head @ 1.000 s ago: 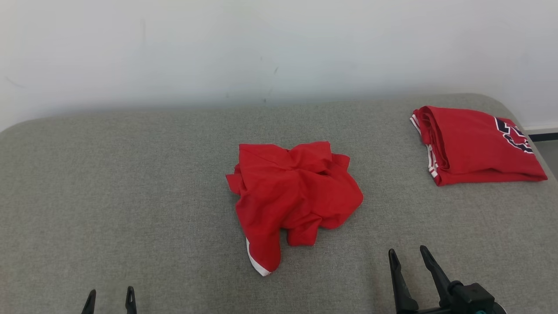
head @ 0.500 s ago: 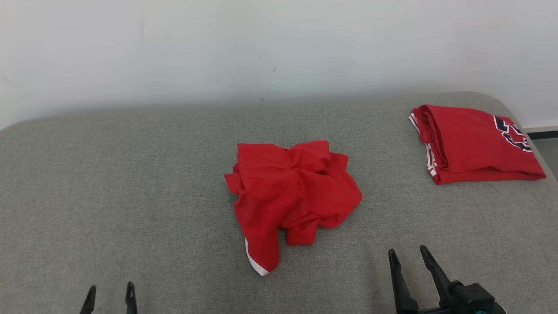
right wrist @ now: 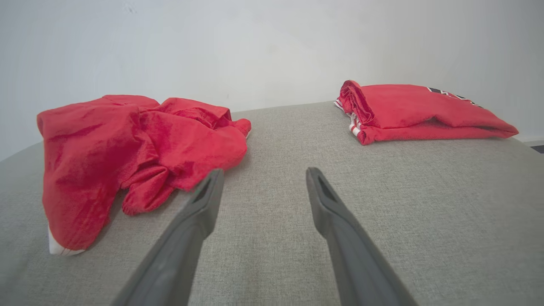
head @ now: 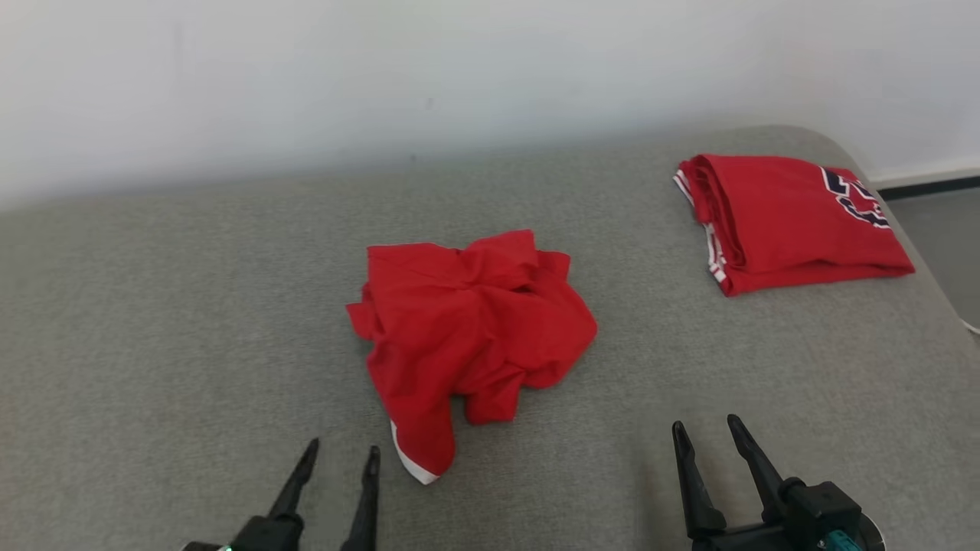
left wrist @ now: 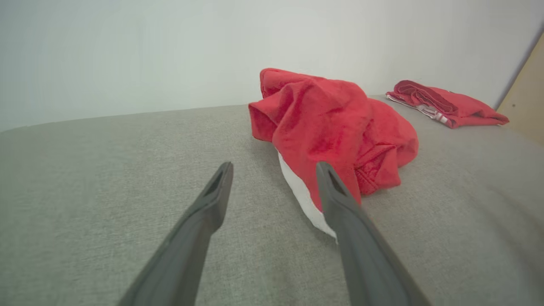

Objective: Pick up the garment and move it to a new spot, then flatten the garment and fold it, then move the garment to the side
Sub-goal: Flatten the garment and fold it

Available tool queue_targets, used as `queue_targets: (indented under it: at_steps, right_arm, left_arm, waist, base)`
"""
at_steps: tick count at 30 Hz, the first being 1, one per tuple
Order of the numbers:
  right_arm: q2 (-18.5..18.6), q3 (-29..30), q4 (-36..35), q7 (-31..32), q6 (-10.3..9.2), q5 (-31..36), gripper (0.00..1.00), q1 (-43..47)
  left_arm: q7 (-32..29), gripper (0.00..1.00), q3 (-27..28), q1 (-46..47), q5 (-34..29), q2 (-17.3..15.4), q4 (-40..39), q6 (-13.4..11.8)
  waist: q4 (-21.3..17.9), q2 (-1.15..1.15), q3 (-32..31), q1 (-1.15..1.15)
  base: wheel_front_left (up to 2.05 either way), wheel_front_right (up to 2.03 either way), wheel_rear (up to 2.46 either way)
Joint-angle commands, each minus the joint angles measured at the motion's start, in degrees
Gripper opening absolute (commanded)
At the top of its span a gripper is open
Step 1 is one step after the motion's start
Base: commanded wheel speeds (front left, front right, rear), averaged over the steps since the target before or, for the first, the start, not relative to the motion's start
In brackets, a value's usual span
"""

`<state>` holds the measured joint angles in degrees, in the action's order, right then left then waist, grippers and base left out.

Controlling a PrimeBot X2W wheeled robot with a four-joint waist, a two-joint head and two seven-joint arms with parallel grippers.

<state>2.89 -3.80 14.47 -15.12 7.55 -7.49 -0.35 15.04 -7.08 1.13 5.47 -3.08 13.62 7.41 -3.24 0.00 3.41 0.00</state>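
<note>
A crumpled red garment (head: 467,329) with a white-trimmed end lies in a heap at the middle of the grey cushioned surface (head: 153,321). The left wrist view has the same garment (left wrist: 331,127) just ahead and to the right, and in the right wrist view the garment (right wrist: 127,148) sits ahead to the left. My left gripper (head: 341,453) is open, just left of the white-trimmed end and apart from it. My right gripper (head: 708,428) is open near the front right, with bare surface between it and the heap. Nothing is between either pair of fingers.
A second red garment (head: 788,218), folded, with white stripes and a dark print, lies at the back right corner near the surface's rounded edge. A white wall (head: 459,69) runs behind. Floor (head: 949,229) shows past the right edge.
The head camera has shifted, so the scene sits further left and higher. My left gripper has come forward and rightward toward the garment's white-trimmed end. The garment lies as before.
</note>
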Motion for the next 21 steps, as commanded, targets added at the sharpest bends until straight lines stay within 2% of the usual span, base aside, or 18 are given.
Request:
queue_targets:
  at_steps: [1,6,14,15,16,21]
  right_arm:
    - [-0.05,0.11,0.01,0.00,-0.15,-0.37,1.00,-0.83]
    - [-0.03,-0.01,0.05,0.00,-0.16,-0.76,1.00,-1.25]
    - [-0.06,0.24,0.17,0.00,-0.15,-0.66,1.00,-1.57]
    - [-0.06,0.36,0.20,0.01,-0.15,-0.54,1.00,-1.48]
    - [-0.06,0.46,0.19,0.00,-0.16,-0.41,1.00,-1.36]
    - [-0.06,0.89,0.17,0.00,-0.16,-0.02,1.00,-0.96]
  left_arm:
    - [0.19,1.00,-0.92,1.18,0.21,-0.09,0.83,-0.01]
    - [0.18,1.00,-3.80,3.40,1.29,-0.08,6.52,0.00]
    - [0.18,1.00,-3.61,5.85,2.95,-0.01,14.99,0.00]
    - [0.19,0.43,-3.66,6.17,3.21,0.00,16.08,0.00]
    - [0.19,0.00,-3.95,6.57,3.38,0.03,16.46,0.00]
    - [0.18,0.00,-5.00,7.84,4.72,0.11,17.07,0.00]
  waist:
    - [-2.47,0.00,1.67,0.00]
    - [-5.78,0.00,3.18,0.00]
    - [-8.38,0.00,3.61,0.00]
    - [-8.40,0.00,3.42,0.00]
    - [-8.38,0.00,3.26,0.00]
    - [-7.23,0.00,2.43,0.00]
  base:
    - [0.00,0.00,0.00]
    - [0.00,0.00,0.00]
    - [0.00,0.00,0.00]
    - [0.00,0.00,0.00]
    - [0.00,0.00,0.00]
    - [0.00,0.00,0.00]
